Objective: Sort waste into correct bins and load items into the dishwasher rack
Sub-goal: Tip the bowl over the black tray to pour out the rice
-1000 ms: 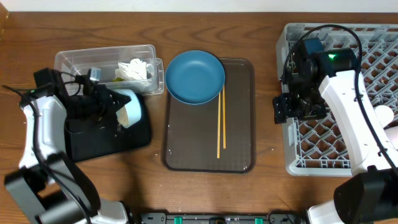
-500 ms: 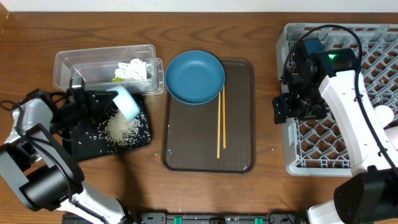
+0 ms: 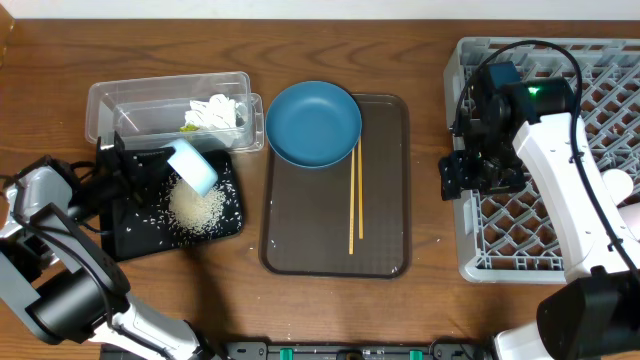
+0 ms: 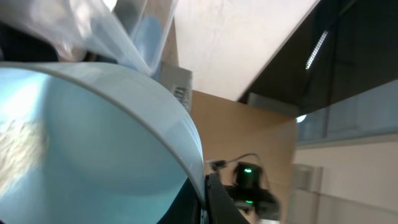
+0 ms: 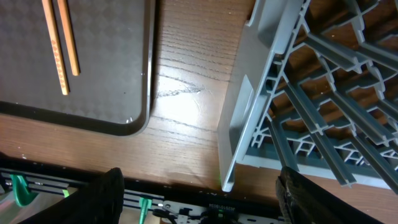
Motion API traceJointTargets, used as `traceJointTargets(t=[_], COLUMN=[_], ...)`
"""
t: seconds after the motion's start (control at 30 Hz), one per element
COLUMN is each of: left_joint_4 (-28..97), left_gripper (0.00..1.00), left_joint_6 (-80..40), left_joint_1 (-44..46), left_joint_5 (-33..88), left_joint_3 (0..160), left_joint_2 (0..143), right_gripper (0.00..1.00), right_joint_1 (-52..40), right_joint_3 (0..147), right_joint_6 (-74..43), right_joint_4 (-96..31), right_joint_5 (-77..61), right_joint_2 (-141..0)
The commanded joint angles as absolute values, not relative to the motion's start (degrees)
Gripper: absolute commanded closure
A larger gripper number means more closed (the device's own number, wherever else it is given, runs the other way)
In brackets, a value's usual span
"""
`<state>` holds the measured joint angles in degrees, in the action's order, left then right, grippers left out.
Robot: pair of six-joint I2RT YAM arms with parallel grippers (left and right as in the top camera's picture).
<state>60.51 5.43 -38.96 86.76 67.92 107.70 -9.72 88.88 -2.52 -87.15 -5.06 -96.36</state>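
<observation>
My left gripper [image 3: 165, 160] is shut on the rim of the small light-blue bowl [image 3: 193, 166], which is tipped mouth-down over the black tray [image 3: 135, 238]. A pile of white rice [image 3: 197, 208] lies on that tray, with loose grains around it. The bowl [image 4: 93, 143] fills the left wrist view, its rim pinched between the fingers of the left gripper [image 4: 205, 200]. My right gripper [image 3: 470, 180] hangs open and empty at the front left corner of the dishwasher rack [image 3: 560, 150]. In the right wrist view the right gripper [image 5: 199, 193] stands over bare wood beside the rack [image 5: 298, 81].
The clear tub [image 3: 140, 100] behind the black tray holds crumpled napkins [image 3: 215, 112] and a yellow-green wrapper [image 3: 188, 125]. A large dark-blue bowl [image 3: 313, 124] and chopsticks [image 3: 355, 200] rest on the brown tray [image 3: 300, 240]. A white cup [image 3: 620, 185] sits in the rack.
The light-blue bowl has been tipped over and its rice has poured onto the black tray. The left arm has swung back toward the left edge. The right arm has not moved.
</observation>
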Motion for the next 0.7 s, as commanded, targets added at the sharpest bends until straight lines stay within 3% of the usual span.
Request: traceJointTargets(t=[0.0, 0.13, 0.67], left_joint_4=[60.2, 63.6, 66.6], left_gripper=[0.94, 0.94, 0.94], left_joint_6=[2.8, 13.7, 10.9], left_joint_1=[-39.5, -39.6, -39.0], left_joint_5=[82.7, 89.2, 87.4], left_joint_3=[67.8, 67.8, 67.8], left_joint_2=[107.9, 107.8, 107.6], right_gripper=[0.23, 0.23, 0.23], right_joint_1=[-10.2, -10.2, -10.2], right_joint_3=[89.7, 89.7, 89.7], right_joint_6=[-2.0, -2.0, -2.0], right_joint_4=[-87.1, -87.5, -88.1], right_joint_5=[-4.5, -4.5, -4.5], right_joint_2=[-95.2, -95.2, -95.2])
